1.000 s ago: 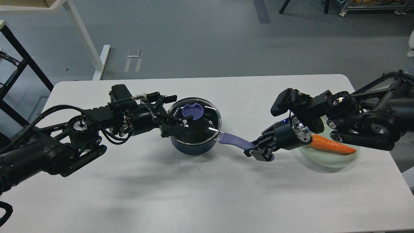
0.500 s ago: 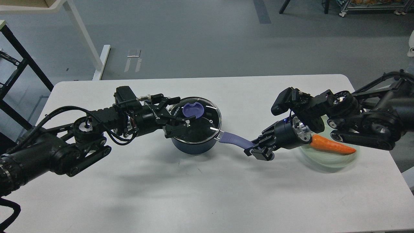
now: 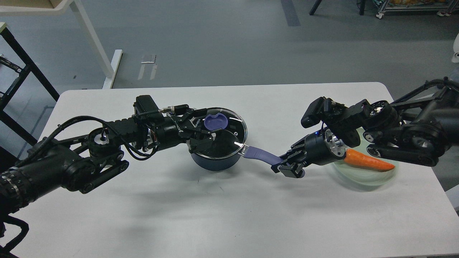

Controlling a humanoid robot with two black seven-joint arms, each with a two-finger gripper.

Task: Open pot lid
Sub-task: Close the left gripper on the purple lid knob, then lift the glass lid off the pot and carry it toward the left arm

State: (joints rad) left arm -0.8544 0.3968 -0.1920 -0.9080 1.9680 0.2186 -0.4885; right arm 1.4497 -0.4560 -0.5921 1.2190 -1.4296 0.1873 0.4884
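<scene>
The left tool (image 3: 207, 126) reaches in over the left part of the lid (image 3: 229, 134), its two fingers spread apart, one finger (image 3: 195, 115) at the far side of the purple knob (image 3: 215, 122) and the other lower, above the glass. The knob sits between them, and no finger is seen pressing on it. The lid lies flat on the pot (image 3: 215, 163), its steel rim resting all around the pot's edge. The pot stands on the white bench (image 3: 229, 215) a little left of centre, its lavender handle (image 3: 260, 154) pointing to the right. The right tool (image 3: 288, 167) is closed around the far end of that handle, with fingers on both sides of it. Behind the right tool's wrist a pale green glass dish (image 3: 362, 177) sits on the bench near its right edge, partly hidden by the arm, with an orange carrot (image 3: 369, 162) lying across it.
</scene>
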